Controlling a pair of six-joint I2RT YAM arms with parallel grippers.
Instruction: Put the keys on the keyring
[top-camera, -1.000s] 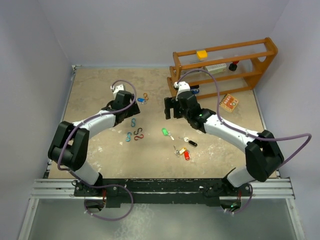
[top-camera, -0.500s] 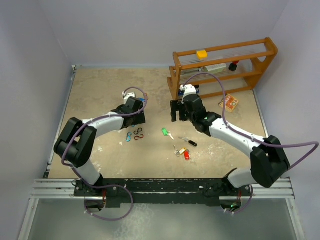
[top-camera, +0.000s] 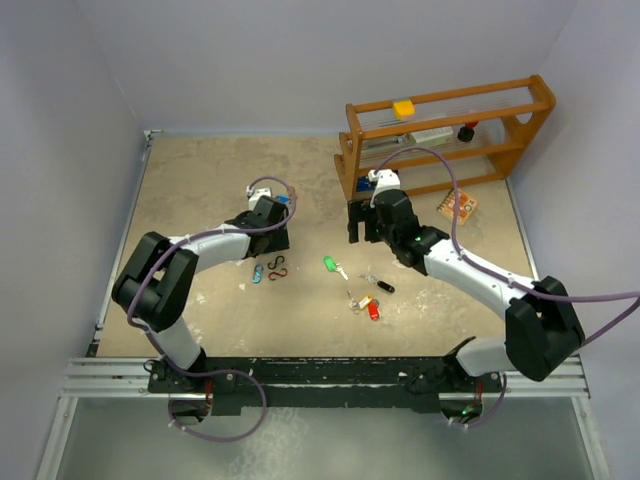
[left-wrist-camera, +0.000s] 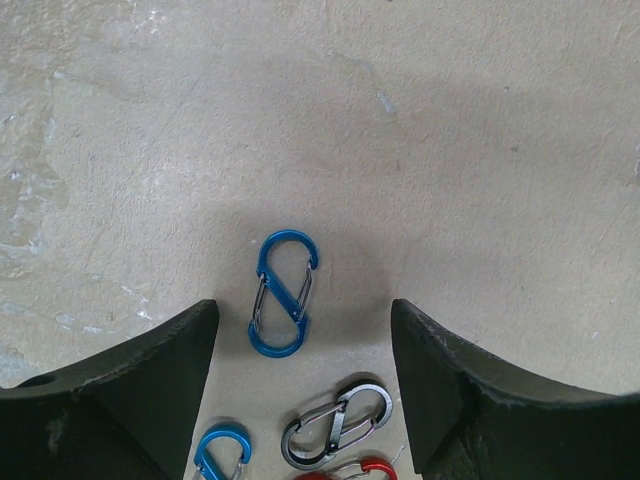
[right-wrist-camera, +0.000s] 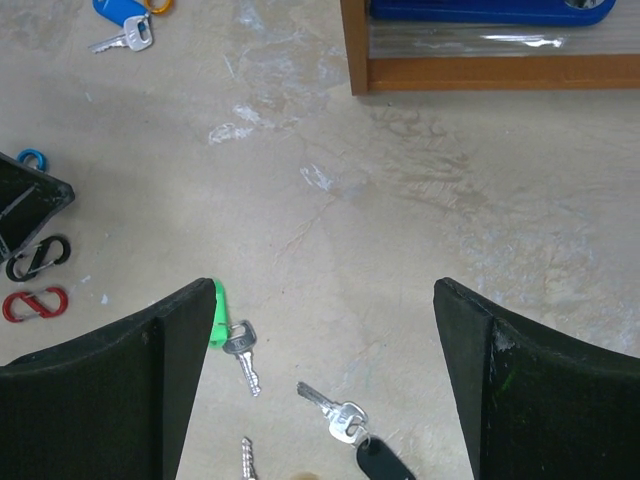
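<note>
Left gripper (left-wrist-camera: 302, 312): jaws set wide, nothing gripped. A grey clip (left-wrist-camera: 338, 423) is placed behind the fingertips and a blue clip (left-wrist-camera: 283, 293) between them, untouched.
Right gripper (right-wrist-camera: 325, 295): jaws spread wide, empty. A black-tagged key (right-wrist-camera: 378, 462) is found between the fingers, a green-tagged key (right-wrist-camera: 216, 318) against one fingertip, a blue-tagged key (right-wrist-camera: 125, 12) far ahead to one side, and a wooden rack (right-wrist-camera: 450, 72) far ahead.

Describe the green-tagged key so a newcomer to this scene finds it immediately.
Start at the wooden rack at the far right, then come forward to the scatter of keys. The green-tagged key is the leftmost there, apart from the others. Only it has a bright green tag; its neighbours show black, yellow and red.
</note>
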